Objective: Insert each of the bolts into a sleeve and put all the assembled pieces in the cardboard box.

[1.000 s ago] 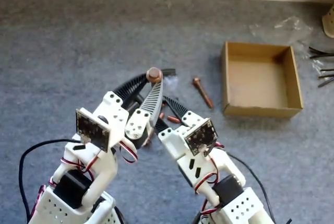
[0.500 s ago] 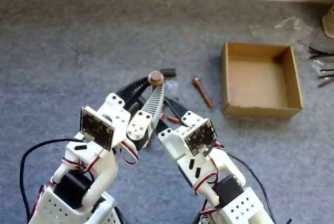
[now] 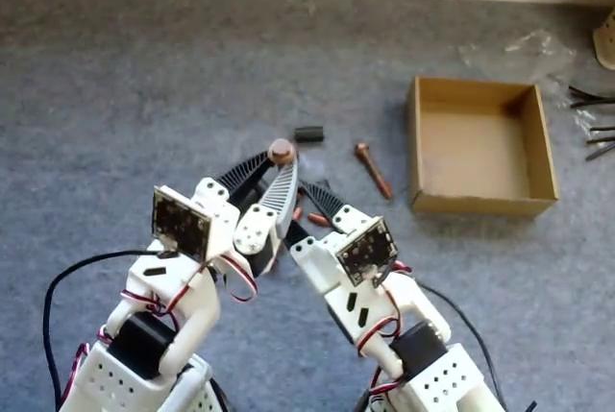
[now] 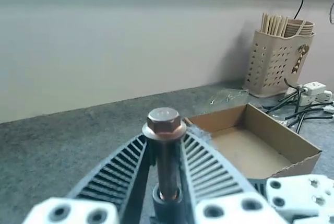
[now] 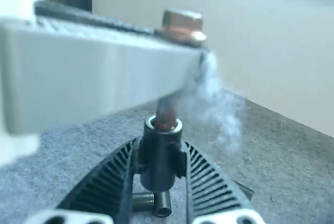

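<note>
Holding the bolt [image 4: 164, 121] upright in the left gripper [image 4: 165, 139], tip just inside the sleeve [image 5: 159, 169] squeezed in the right gripper [image 5: 160, 148], near the cardboard box [image 3: 480, 204]; may jam or slip if pushed down crooked.

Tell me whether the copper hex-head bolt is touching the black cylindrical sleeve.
Touching. The right wrist view shows the copper hex-head bolt entering the open top of the black cylindrical sleeve.

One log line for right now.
left gripper: shut on bolt | right gripper: shut on sleeve | bolt tip in sleeve mouth | cardboard box: empty | waiting: loose bolt, loose sleeve
</note>
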You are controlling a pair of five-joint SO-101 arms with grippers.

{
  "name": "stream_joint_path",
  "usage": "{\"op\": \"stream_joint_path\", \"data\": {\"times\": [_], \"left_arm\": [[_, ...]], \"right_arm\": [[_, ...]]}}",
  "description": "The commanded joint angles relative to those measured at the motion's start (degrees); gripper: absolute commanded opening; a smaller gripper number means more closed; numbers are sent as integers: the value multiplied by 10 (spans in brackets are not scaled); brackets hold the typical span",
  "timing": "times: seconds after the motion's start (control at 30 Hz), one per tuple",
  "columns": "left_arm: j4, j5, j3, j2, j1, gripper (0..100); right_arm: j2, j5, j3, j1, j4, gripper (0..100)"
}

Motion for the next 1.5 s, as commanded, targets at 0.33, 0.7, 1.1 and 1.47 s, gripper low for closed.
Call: {"op": "stream_joint_path", "data": {"times": [0.33, 0.7, 1.1, 1.47], "left_arm": [[2, 4, 13, -2, -20, 8], [36, 4, 15, -2, -20, 136], [33, 2, 9, -2, -17, 211], [33, 4, 9, -3, -16, 245]], "right_arm": [[-4, 6, -25, 10, -1, 5], [-5, 4, -25, 35, -1, 5], [-5, 4, -22, 31, -1, 5], [-5, 5, -22, 31, -1, 5]]}}
